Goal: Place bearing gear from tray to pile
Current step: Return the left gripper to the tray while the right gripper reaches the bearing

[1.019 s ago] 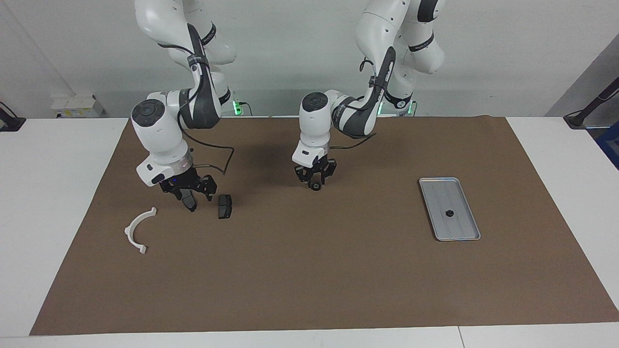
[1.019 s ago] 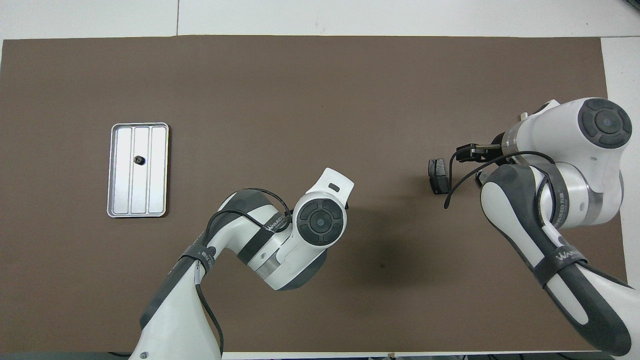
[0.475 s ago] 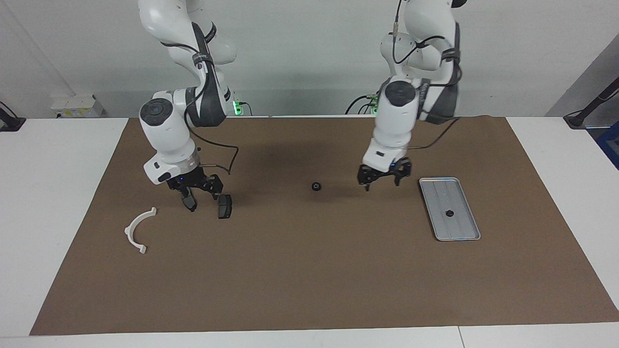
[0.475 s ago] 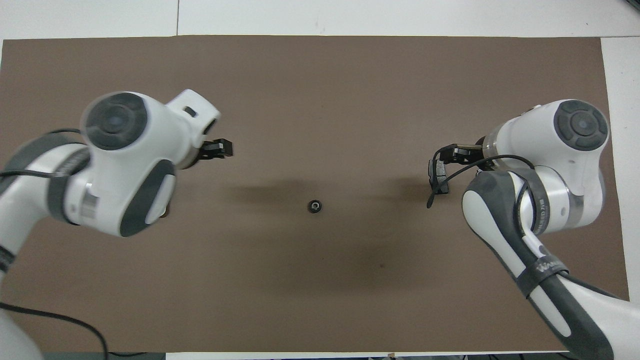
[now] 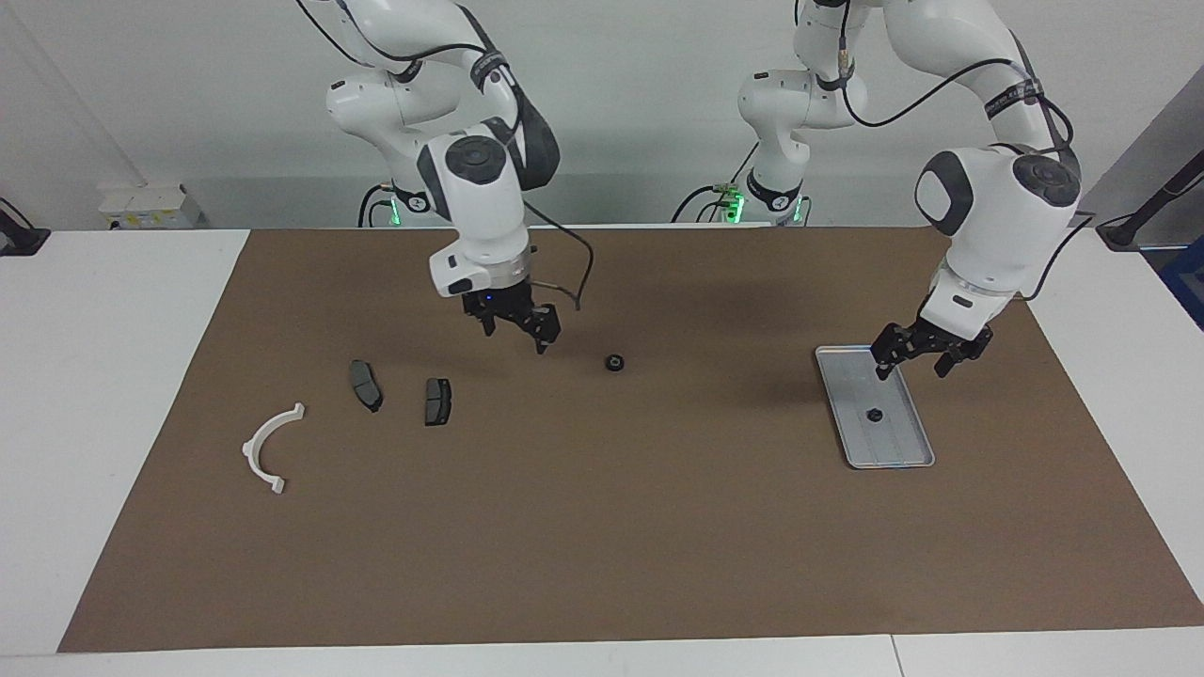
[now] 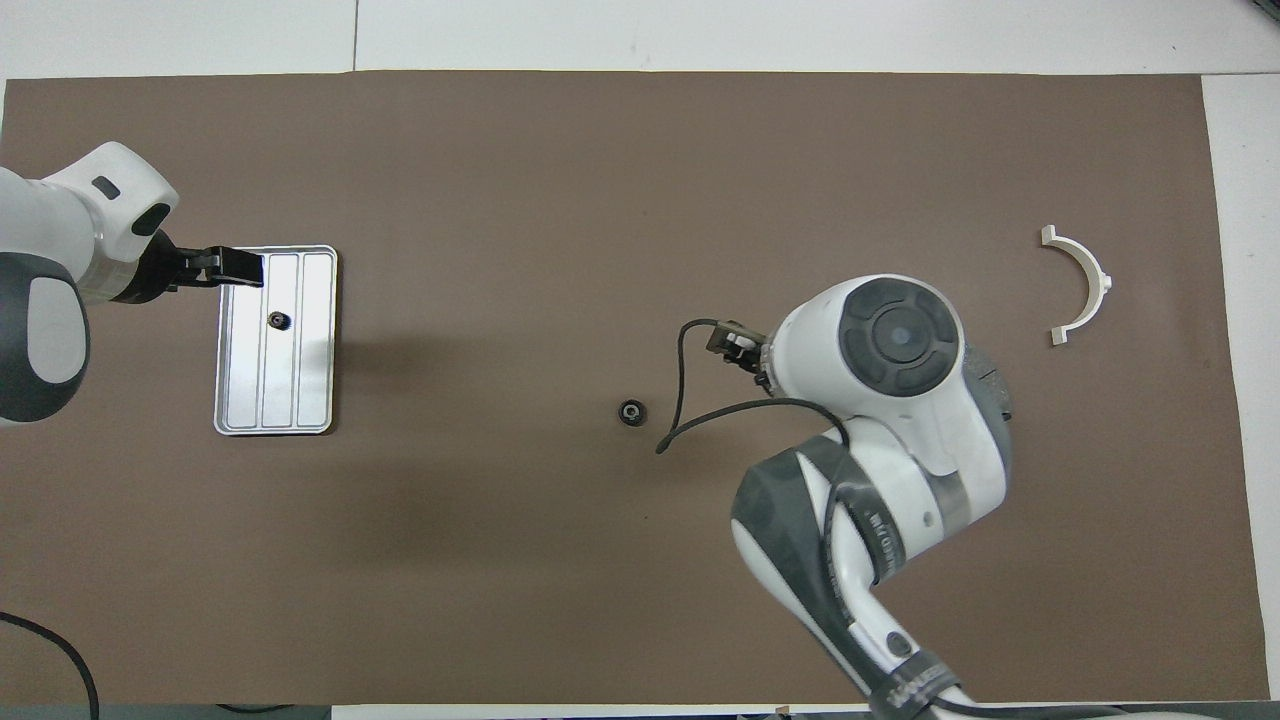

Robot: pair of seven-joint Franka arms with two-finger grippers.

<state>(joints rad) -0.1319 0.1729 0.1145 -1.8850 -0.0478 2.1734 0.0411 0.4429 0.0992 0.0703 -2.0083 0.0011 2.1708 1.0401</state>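
The silver tray [image 5: 895, 442] [image 6: 310, 380] lies toward the left arm's end of the table, with one small black bearing gear [image 5: 873, 414] [image 6: 279, 320] on its ribbed floor. A second bearing gear [image 5: 615, 362] [image 6: 630, 411] rests on the brown mat near the middle. The pile holds a white half-ring bracket [image 5: 271, 448] [image 6: 1080, 285] and two dark brake pads [image 5: 365, 385] [image 5: 436, 401]. My left gripper [image 5: 912, 362] [image 6: 235, 281] hangs open and empty over the tray's end farther from the robots. My right gripper [image 5: 515, 338] [image 6: 730, 343] hangs open and empty over the mat between the pads and the middle gear.
A brown mat [image 5: 602, 545] covers most of the white table. In the overhead view the right arm's wrist [image 6: 895, 340] covers the brake pads. A loose black cable [image 6: 690, 420] dangles from that arm close to the middle gear.
My left gripper let go of a gear on the mat's middle and swung over to the tray. My right gripper left the brake pads and moved toward the middle gear.
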